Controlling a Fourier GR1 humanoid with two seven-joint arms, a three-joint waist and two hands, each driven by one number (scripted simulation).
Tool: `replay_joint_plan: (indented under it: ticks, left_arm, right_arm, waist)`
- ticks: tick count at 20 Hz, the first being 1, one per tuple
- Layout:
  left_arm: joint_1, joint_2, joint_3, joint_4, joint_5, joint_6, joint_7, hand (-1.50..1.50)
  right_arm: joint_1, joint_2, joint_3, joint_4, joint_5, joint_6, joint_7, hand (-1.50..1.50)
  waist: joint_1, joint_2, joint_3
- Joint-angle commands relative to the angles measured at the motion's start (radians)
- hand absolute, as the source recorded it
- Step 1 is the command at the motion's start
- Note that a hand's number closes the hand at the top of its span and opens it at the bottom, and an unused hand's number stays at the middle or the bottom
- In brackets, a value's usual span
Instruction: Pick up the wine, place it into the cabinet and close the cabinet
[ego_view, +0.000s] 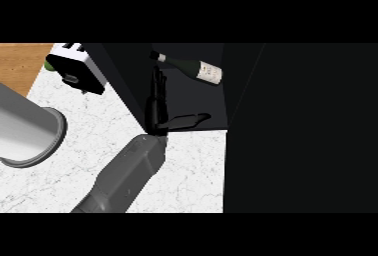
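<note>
I see one dark glass wine bottle with a pale label (193, 67) lying on its side inside the dark open cabinet (184, 100), neck pointing to the view's left. One black hand (157, 102) reaches into the cabinet on its grey forearm, fingers (158, 80) straight and close together, holding nothing; the bottle lies just beyond and to the right of the fingertips, apart from them. I cannot tell which hand it is. On the white marble counter (192, 170) stand one grey cylindrical pot (26, 135) and one white toaster (77, 67).
</note>
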Motion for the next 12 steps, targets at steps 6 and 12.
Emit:
replay_joint_plan:
  ticks: [6, 12]
  left_arm:
    - [0.251, 0.000, -0.262, -0.399, -0.003, 0.260, -0.012, -1.50]
    - [0.377, 0.027, -0.277, -0.577, -0.110, 0.269, 0.047, -1.50]
  right_arm:
    - [0.060, -0.023, -0.041, -0.107, -0.023, -0.014, 0.023, -1.50]
    - [0.066, -0.001, -0.014, -0.069, 0.043, -0.017, -0.031, -1.50]
  waist:
    - [0.036, -0.001, 0.000]
    - [0.042, 0.001, 0.000]
